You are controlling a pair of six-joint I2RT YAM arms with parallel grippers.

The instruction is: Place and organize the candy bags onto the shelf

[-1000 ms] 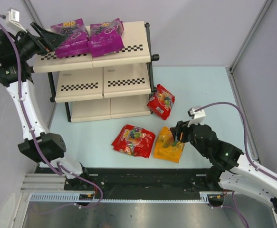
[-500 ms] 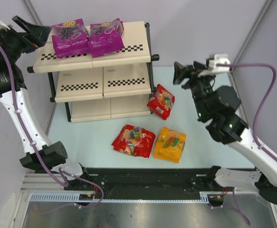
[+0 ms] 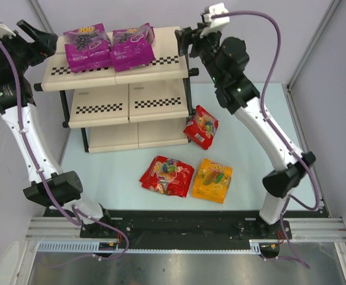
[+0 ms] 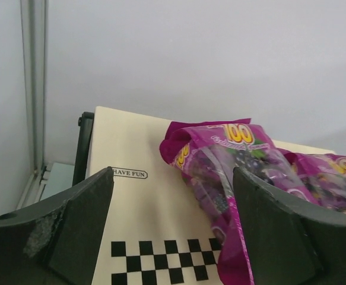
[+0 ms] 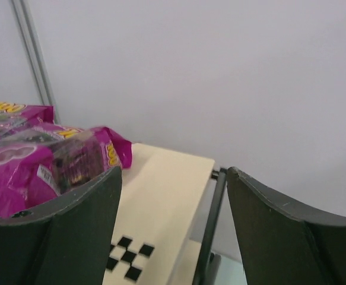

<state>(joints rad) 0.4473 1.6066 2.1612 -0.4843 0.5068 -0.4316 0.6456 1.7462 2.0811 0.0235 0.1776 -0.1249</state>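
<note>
- Pulled back off the left purple bag (image 3: 86, 46) within the last second: left hand (image 3: 44, 37), now just beside the top tier's left end, fingers apart, nothing held.
- On the shelf (image 3: 101, 105), top tier only: left purple bag and right purple bag (image 3: 133, 44), side by side; no bags showing on the two lower tiers.
- Swung up off the worktop (image 3: 250, 119) to the top tier's right end: right hand (image 3: 186, 40), fingers apart, empty.
- Down on the worktop: upper red bag (image 3: 201, 126) just beside the shelf's right foot; lower red bag (image 3: 167, 175) and orange-yellow bag (image 3: 212, 180) side by side near the front, long axes skewed.
- Likely next pick among these three, all well below both hands and nearer the right arm.
</note>
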